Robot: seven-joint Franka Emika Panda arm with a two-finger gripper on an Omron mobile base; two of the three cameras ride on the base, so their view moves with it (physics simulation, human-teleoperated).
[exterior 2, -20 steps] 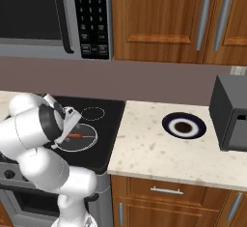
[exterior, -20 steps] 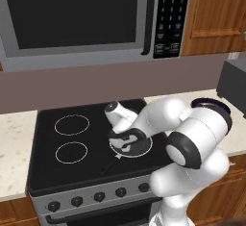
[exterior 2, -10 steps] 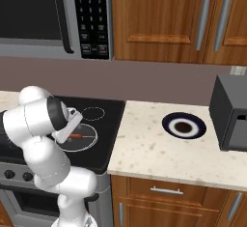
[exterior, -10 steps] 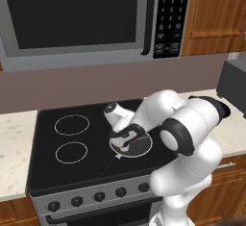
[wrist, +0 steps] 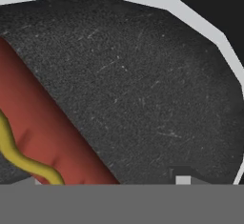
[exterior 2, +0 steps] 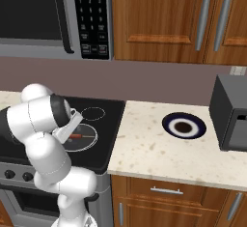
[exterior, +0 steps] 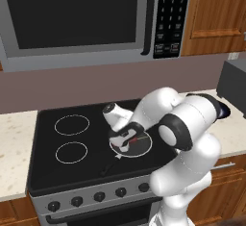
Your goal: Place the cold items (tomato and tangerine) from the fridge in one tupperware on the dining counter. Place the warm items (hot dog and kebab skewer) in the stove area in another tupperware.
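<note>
**Lighting and picture quality: rendered kitchen, three views**

Base views: even, diffuse light, moderately bright, no single source evident. Shadows soft and faint; a small dark one lies on the black stove top [exterior: 72,167] under the arm [exterior: 187,129]. The arm's white shells carry gentle shading, darker underneath, with no hard highlights. The microwave door [exterior: 72,13] is flat dark, without reflections. The tabletop [exterior 2: 159,148] is evenly lit, speckle legible. Edges crisp throughout; no motion blur, no bending at the frame borders.

Hand view: very close range. The dark surface [wrist: 143,89] shows fine grain and scratch texture. The hot dog [wrist: 52,137] looks soft-edged and coarse, its shading smooth.
</note>
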